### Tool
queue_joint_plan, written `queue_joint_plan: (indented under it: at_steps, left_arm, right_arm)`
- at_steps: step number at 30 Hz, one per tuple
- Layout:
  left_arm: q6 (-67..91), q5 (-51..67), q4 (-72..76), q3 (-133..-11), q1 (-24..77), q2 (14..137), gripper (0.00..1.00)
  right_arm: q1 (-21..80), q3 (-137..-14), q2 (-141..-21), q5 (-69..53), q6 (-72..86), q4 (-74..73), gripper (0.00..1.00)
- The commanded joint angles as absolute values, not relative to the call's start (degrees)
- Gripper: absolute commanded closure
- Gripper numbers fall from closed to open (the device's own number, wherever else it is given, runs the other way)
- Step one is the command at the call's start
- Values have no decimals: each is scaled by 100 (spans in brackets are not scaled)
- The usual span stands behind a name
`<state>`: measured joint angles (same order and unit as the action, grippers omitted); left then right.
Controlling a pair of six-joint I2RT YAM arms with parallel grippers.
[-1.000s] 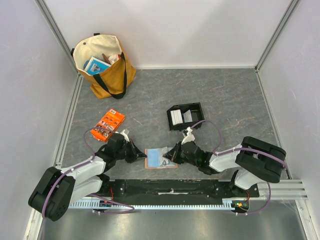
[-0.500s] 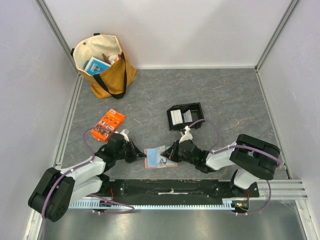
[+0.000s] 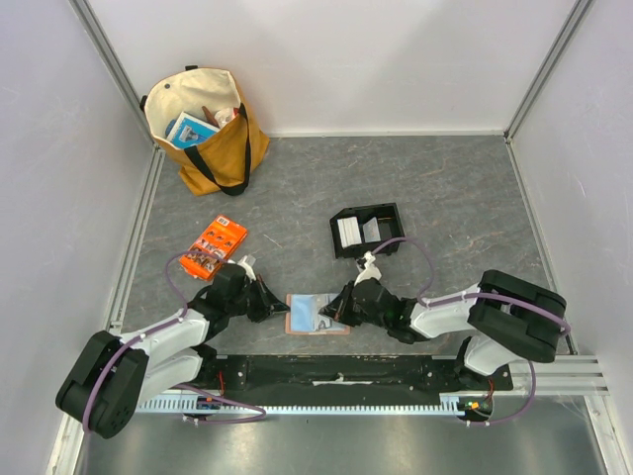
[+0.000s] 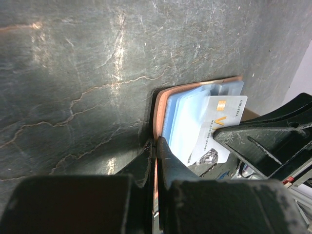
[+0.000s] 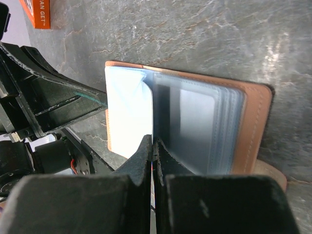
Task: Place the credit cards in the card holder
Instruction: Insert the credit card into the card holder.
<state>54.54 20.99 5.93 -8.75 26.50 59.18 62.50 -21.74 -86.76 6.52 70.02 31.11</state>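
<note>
Legible on the thin white credit card (image 4: 222, 117): a large gold "V" beside a gold chip, with small print too blurred to read. White letters "AN GET" on the flat orange printed packet (image 5: 38, 13), cut off at the frame edge.

Flat tan-brown leather-like card holder (image 3: 307, 315) lying open on the grey marbled tabletop (image 3: 445, 198), light-blue slotted face up, close to the table's near edge and squarely between both arms. Card resting partly over those blue slots, angled toward the right side.

Left gripper (image 3: 275, 301) closed narrow, clamping the holder's tan stitched rim (image 4: 158, 112) from the left. Right gripper (image 3: 336, 310) likewise drawn narrow, seemingly nipping the card at the holder's middle fold; only a hairline gap in the right wrist view.

Little room there: both sets of black fingers nearly meeting over the holder. Bare marbled surface farther out and to the right. Black two-compartment plastic tray (image 3: 391, 213) just beyond the right gripper, pale cards inside. Orange packet off to the left, mustard and cream fabric tote bag (image 3: 232, 148) in the far left corner.
</note>
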Motion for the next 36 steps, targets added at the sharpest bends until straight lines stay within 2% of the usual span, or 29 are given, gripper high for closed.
queue_joint_plan:
  at_steps: [1,9,19,30,36]
  left_arm:
    - [5194,1951,598,-1020,2672,5976,98]
    - [5229,1942,598,-958,2672,5880,98]
    - [5370,1942,404,-748,2663,5397,98]
    - [5730,1969,466,-352,2681,4905,98]
    - [5730,1881,466,-378,2681,4930,98]
  right_arm:
    - [6302,-2434,-9096,325,6882,2698,100]
    - [6302,-2601,-9378,360,6969,2752,100]
    - [6258,-2365,-8727,1248,6908,2610,100]
    - [6319,-2434,-9509,607,7225,3322,100]
    - [6398,-2514,-9449,571,7155,3094,99]
